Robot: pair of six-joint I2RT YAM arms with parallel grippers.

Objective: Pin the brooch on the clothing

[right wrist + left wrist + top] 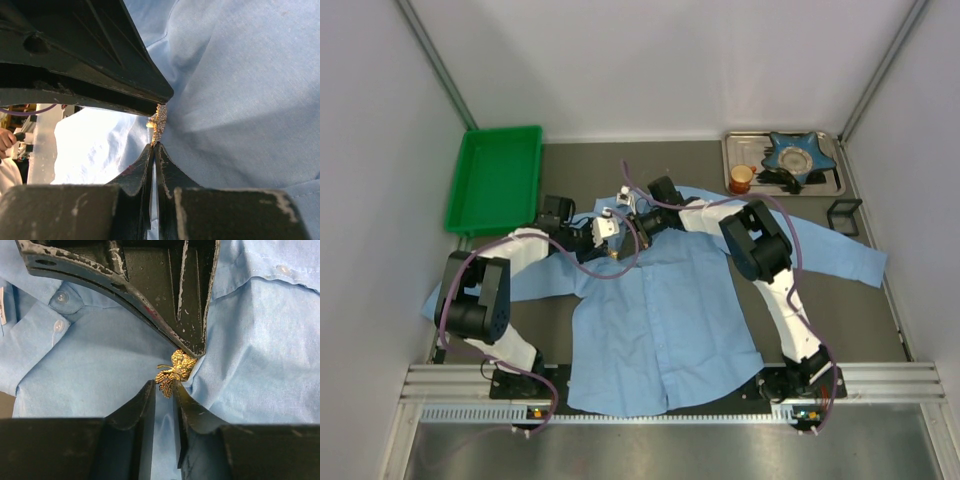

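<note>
The light blue shirt (660, 320) lies spread flat on the table, collar at the far end. Both grippers meet just below the collar. The gold brooch (174, 371) sits on the fabric (100, 350). My left gripper (164, 387) has its narrow jaws slightly open at the brooch's lower lobe. My right gripper (194, 349) comes in from the opposite side, its tip on the brooch's upper edge, where the cloth puckers. In the right wrist view the brooch (159, 122) stands edge-on at the tips of my shut right gripper (155, 146). In the top view the left gripper (608, 238) and right gripper (638, 225) partly hide the brooch.
A green bin (495, 180) stands at the far left. A metal tray (732, 148) at the far right holds an orange cup (741, 178) and a blue star-shaped dish (792, 155). A small black frame (844, 215) lies just beyond the shirt sleeve.
</note>
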